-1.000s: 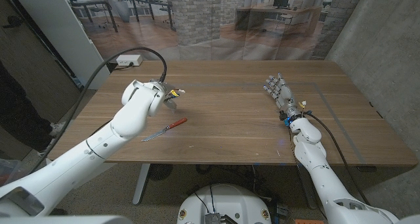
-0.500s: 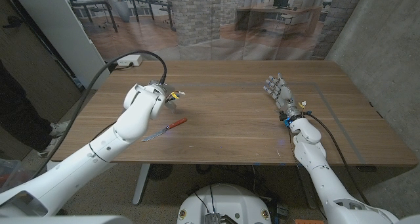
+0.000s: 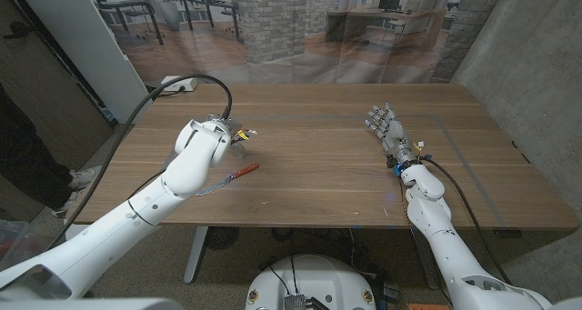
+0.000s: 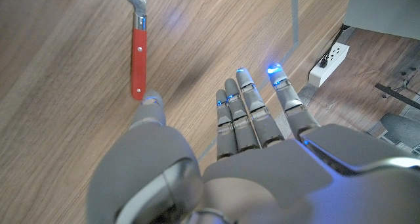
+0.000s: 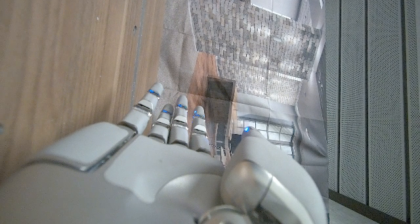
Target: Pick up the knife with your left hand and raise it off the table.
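**A:** Where is the knife?

**B:** A table knife with a red handle and a thin steel blade (image 3: 228, 177) lies flat on the brown wooden table (image 3: 318, 155), on the robot's left side near the front edge. Its handle points toward the middle of the table, its blade toward the left front edge.

**A:** And the left hand?

**B:** The grey left hand (image 4: 252, 129) holds nothing — its fingers are stretched out and slightly apart. In the wrist view the thumb tip sits just beside the butt of the red handle; I cannot tell whether it touches. The other fingers (image 4: 244, 112) are off to one side of the knife, not around it.

**A:** The right hand?

**B:** The right hand (image 3: 385, 125) is well apart from the knife on the table's right side, fingers extended, grasping nothing.

**A:** What could go wrong?

**B:** My judgement: the knife lies low against the wood, so fingers closing from here may slide over the handle or push it away. A thumb nudge could spin it — and a pinch at the very end would let the blade tip droop.
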Robot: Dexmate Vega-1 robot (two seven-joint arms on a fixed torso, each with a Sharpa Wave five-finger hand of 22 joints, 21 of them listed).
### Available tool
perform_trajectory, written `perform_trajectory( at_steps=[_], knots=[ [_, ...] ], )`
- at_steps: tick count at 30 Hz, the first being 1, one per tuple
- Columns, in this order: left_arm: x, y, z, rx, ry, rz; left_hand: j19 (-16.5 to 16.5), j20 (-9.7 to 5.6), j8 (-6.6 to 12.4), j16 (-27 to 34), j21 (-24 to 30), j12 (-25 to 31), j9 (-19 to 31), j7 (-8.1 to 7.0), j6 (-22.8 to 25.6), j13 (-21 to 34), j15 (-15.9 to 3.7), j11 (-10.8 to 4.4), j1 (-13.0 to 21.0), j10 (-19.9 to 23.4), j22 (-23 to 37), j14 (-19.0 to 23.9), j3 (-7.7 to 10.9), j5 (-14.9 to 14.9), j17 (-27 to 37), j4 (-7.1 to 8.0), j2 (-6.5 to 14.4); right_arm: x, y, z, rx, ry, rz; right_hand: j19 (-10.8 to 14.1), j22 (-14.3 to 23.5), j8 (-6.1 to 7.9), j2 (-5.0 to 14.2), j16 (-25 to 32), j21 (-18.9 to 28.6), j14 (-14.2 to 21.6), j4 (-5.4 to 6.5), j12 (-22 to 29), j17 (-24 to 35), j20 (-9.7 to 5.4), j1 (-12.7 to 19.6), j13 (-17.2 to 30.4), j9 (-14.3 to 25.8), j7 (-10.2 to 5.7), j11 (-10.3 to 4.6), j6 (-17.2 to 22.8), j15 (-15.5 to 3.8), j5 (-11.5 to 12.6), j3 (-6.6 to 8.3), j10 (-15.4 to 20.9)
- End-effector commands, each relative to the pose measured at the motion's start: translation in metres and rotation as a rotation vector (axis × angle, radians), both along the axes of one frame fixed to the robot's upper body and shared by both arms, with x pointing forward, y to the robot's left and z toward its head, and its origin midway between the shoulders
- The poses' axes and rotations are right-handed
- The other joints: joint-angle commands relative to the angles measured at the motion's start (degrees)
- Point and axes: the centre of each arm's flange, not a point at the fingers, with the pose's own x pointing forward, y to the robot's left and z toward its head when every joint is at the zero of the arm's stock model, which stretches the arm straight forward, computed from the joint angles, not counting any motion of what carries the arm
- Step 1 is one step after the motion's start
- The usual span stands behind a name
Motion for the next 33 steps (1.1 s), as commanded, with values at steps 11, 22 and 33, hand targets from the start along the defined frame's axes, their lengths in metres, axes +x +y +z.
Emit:
perform_trajectory(
  at_steps=[11, 22, 33],
  knots=[
    [0.013, -0.011, -0.004, 0.038, 0.05, -0.006, -1.85, 0.2, -0.64, -0.34, -0.79, -0.57, 0.05, -1.01, -2.12, 0.39, -0.32, -0.84, -1.33, -0.29, 0.22, -0.74, -0.21, -0.06, 0.13, 0.65, 0.83, 0.001, -0.003, -0.004, 0.022, -0.004, -0.008, 0.46, 0.28, -0.04, 0.13, 0.04, 0.32, 0.73, 0.25, -0.21, 0.24, 0.16, -0.69, 0.13, 0.34, 0.09, 0.15, 0.69, 0.06, 0.27, -0.16, 0.76],
    [0.015, -0.021, -0.011, 0.063, 0.021, -0.042, -0.28, -0.41, 0.64, 0.36, -0.28, 0.1, 0.13, -1.17, 0.22, 0.66, -1.51, -1.63, 1.64, 2.35, 0.26, 1.83, 0.22, 0.34, -0.22, -1.32, -0.17, 0.003, -0.005, -0.006, 0.029, -0.004, -0.008, 0.52, 0.28, -0.04, 0.11, 0.08, 0.33, 0.89, 0.28, -0.21, 0.24, 0.15, -0.88, 0.14, 0.34, 0.13, 0.16, 0.81, 0.06, 0.32, -0.21, 0.87],
    [0.017, -0.029, -0.016, 0.07, 0.06, -0.037, 0.19, -0.64, 1.1, 0.78, -0.12, 0.47, 0.14, -1.23, 1.69, 0.82, -1.85, -1.84, 1.35, 3.79, 0.29, 3.19, -0.15, 0.48, -0.22, -1.19, -0.59, 0.008, -0.005, -0.007, 0.033, 0.0, -0.005, 0.54, 0.28, -0.06, 0.07, 0.06, 0.32, 0.92, 0.31, -0.23, 0.25, 0.12, -1.11, 0.14, 0.34, 0.14, 0.14, 0.88, -0.03, 0.35, -0.28, 0.92]
  ],
)
